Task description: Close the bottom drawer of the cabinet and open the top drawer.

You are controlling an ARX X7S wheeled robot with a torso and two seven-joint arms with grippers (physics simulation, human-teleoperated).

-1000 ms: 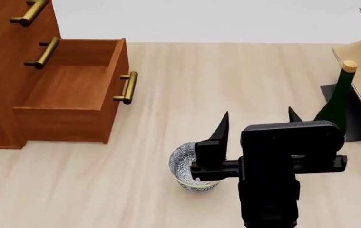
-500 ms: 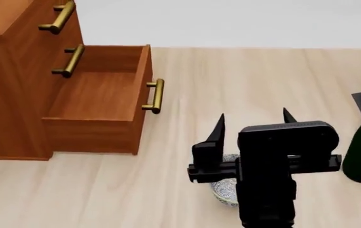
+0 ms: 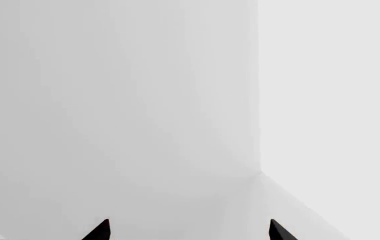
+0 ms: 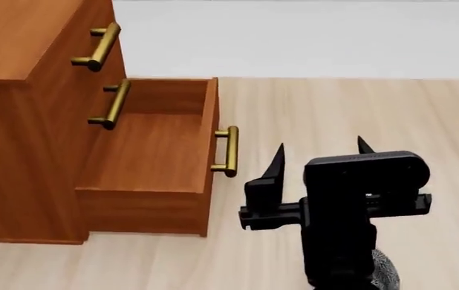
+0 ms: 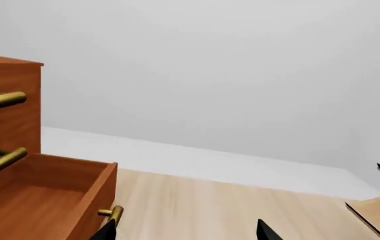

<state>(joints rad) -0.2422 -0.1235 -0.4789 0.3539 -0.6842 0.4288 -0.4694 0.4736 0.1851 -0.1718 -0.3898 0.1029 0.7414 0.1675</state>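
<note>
The cabinet (image 4: 16,42) stands at the left of the head view. Its bottom drawer (image 4: 149,151) is pulled far out, brass handle (image 4: 227,151) facing my right gripper (image 4: 322,147). That gripper hovers open and empty, a short way right of the handle. The top drawer (image 4: 86,37) sits flush in the cabinet, and so does the middle drawer's handle (image 4: 112,104). In the right wrist view the bottom drawer (image 5: 49,195) lies close by, its handle (image 5: 113,214) beside one fingertip of the right gripper (image 5: 187,232). My left gripper (image 3: 188,231) is open, facing blank grey wall.
A patterned bowl (image 4: 383,269) on the floor shows partly behind my right arm. A pale wooden rack (image 5: 377,210) edges into the right wrist view. Light wood floor (image 4: 334,109) stretches right of the cabinet.
The head view has shifted: the cabinet now sits larger and further right in it. The green bottle has left the view and the bowl has slid behind my right arm.
</note>
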